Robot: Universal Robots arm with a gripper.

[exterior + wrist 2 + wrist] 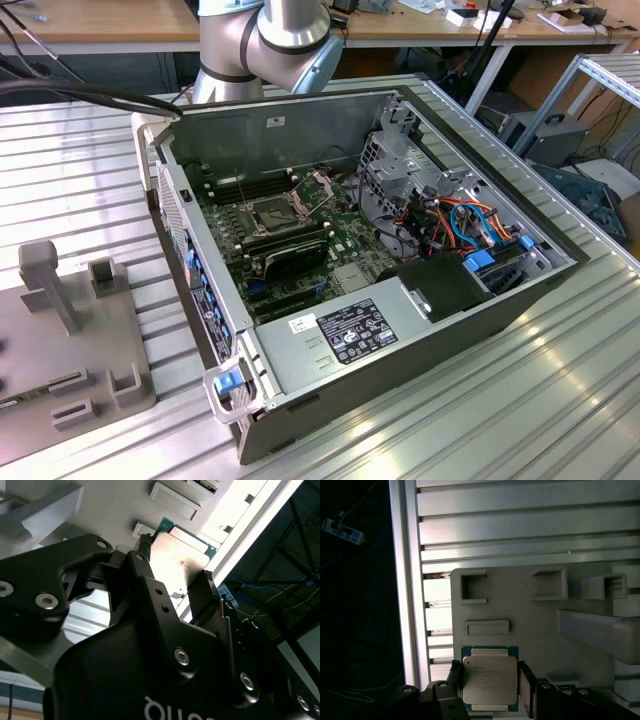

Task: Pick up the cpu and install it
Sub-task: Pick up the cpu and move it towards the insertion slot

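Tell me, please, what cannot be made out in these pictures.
Second wrist view: the gripper hides the near part of the cpu.
First wrist view: whether the cpu rests on the grey fixture or is lifted cannot be told.
Exterior view: the socket is too small to judge empty or not; the arm is cut by the top edge.

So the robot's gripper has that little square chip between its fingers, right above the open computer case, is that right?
Not quite. The gripper does have the cpu between its fingers, but it is above the grey holder tray, not the computer case. The first wrist view shows the tray's pockets just beyond the chip.
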